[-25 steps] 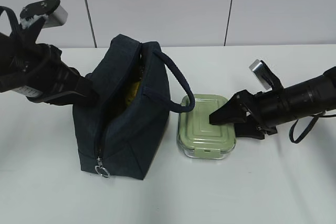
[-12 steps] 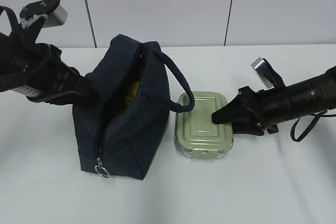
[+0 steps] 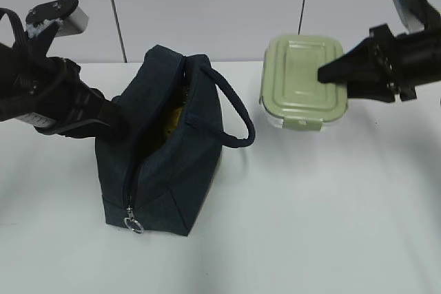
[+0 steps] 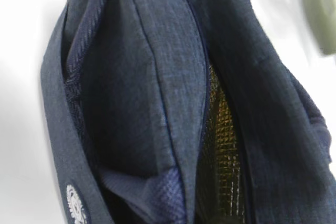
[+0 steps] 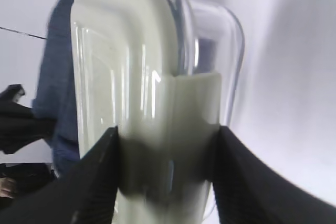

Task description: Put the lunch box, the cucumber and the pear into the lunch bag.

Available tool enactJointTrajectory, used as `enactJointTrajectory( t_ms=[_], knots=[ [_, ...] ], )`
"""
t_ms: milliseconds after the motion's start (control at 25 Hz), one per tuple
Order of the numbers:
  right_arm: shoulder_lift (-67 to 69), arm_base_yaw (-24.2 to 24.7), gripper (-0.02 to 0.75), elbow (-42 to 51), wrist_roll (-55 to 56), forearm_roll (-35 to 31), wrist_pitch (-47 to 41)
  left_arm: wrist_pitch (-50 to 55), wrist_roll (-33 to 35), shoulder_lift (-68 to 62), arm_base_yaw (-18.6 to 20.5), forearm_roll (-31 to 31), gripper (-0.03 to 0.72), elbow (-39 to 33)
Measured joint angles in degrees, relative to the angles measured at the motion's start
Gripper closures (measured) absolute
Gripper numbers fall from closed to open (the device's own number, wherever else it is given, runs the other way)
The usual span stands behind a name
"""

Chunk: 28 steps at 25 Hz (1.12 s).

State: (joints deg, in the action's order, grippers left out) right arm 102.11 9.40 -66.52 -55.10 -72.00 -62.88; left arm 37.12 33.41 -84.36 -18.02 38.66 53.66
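Note:
The navy lunch bag (image 3: 172, 170) stands on the white table with its top zipper open. Something yellow, the pear (image 3: 176, 116), shows inside the opening. The cucumber is not visible. My left gripper (image 3: 114, 118) is at the bag's left rim, its fingertips buried in the fabric; the left wrist view is filled by the bag (image 4: 157, 77) and its gridded lining (image 4: 220, 145). My right gripper (image 3: 324, 74) is shut on the lunch box (image 3: 303, 77), sage-green lid facing the camera, held in the air right of the bag. In the right wrist view the box (image 5: 131, 77) sits between both fingers (image 5: 94, 182).
The bag's loop handle (image 3: 234, 111) arches out to the right toward the lifted box. The silver ring pull (image 3: 134, 224) hangs at the bag's front bottom corner. A white wall stands behind the white table (image 3: 310, 225).
My right gripper has lifted the lunch box off the table beside the bag, up and a little right. The left arm and the bag have not moved.

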Motion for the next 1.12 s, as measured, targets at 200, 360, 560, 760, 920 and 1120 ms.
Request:
enactJointTrajectory(
  t_ms=[200,360,560,760,920,1120],
  knots=[
    [-4.12,-7.96,0.370,-7.53,4.96,0.33,-0.79,0.00,0.00,0.00,0.00,0.00,0.687,0.00],
    [-3.99,-18.08,0.370,-13.47,6.77,0.46,3.32,0.00,0.00,0.00,0.00,0.00,0.687,0.00],
    [-0.81,-27.29,0.370,-17.53,6.28,-0.14,12.07,0.05,0.00,0.00,0.00,0.00,0.687,0.00],
    [5.04,-29.33,0.370,-17.92,4.95,-0.09,17.38,0.05,0.00,0.00,0.00,0.00,0.687,0.00],
    [7.46,-29.32,0.370,-17.92,7.79,6.94,18.19,-0.06,-0.05,0.00,0.00,-0.17,0.687,0.00],
    [7.36,-29.32,0.372,-18.06,19.37,25.03,15.80,-0.12,-0.05,0.00,0.00,-0.17,0.687,0.00]
  ],
)
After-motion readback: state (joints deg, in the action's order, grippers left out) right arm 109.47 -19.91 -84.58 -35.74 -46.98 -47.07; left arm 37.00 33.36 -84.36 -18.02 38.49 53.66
